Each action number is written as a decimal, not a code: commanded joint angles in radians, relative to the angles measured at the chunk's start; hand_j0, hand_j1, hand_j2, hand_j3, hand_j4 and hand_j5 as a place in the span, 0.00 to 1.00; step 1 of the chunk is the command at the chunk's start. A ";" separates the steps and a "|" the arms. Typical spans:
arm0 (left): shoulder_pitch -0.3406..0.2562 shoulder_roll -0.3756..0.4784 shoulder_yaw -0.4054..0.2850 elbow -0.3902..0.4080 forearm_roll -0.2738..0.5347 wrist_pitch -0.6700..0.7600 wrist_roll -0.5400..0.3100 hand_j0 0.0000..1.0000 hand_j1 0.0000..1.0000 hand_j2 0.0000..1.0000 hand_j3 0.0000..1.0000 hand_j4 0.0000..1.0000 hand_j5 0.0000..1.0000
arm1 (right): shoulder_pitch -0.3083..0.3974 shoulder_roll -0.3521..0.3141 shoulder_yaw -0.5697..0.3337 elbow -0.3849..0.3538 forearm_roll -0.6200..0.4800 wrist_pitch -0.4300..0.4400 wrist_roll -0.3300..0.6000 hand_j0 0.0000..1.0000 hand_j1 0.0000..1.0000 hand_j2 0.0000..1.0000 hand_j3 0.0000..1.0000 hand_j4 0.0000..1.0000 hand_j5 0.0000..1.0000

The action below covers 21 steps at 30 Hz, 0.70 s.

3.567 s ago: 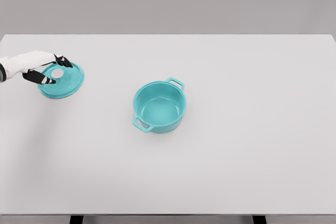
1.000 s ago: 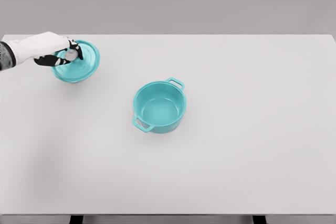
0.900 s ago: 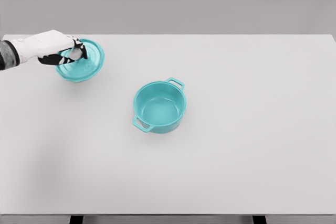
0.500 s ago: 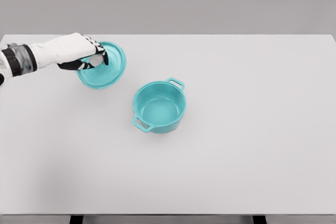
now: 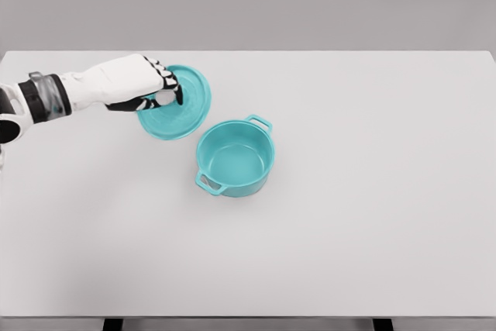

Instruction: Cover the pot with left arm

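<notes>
left hand [image 5: 147,87] grips lid [image 5: 180,106], beside open pot [image 5: 235,157].

My view is bright, evenly lit and soft. Only faint shadows lie on the table [image 5: 349,215], lower left of frame. No glare; edges look slightly blurred, undistorted.

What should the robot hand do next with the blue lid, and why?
Probably carry the lid a little farther right and toward the camera, until it is centred over the pot. The left hand grips the lid by its knob, but the lid sits up and to the left of the open pot, only near its rim, so lowering now would miss.
</notes>
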 commanded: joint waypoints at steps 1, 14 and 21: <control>0.000 0.001 -0.025 -0.014 0.006 0.003 0.035 0.53 0.53 0.53 0.53 0.53 0.53 | 0.000 0.000 0.000 -0.001 0.000 0.000 0.000 1.00 1.00 1.00 1.00 1.00 1.00; 0.000 -0.036 -0.094 -0.019 0.005 0.003 0.036 0.53 0.53 0.53 0.53 0.53 0.53 | 0.000 0.000 0.000 -0.001 0.000 0.000 0.000 1.00 1.00 1.00 1.00 1.00 1.00; 0.002 -0.059 -0.126 -0.019 0.005 0.003 0.038 0.53 0.53 0.53 0.53 0.53 0.53 | 0.000 0.000 0.000 0.001 0.000 0.000 0.000 1.00 1.00 1.00 1.00 1.00 1.00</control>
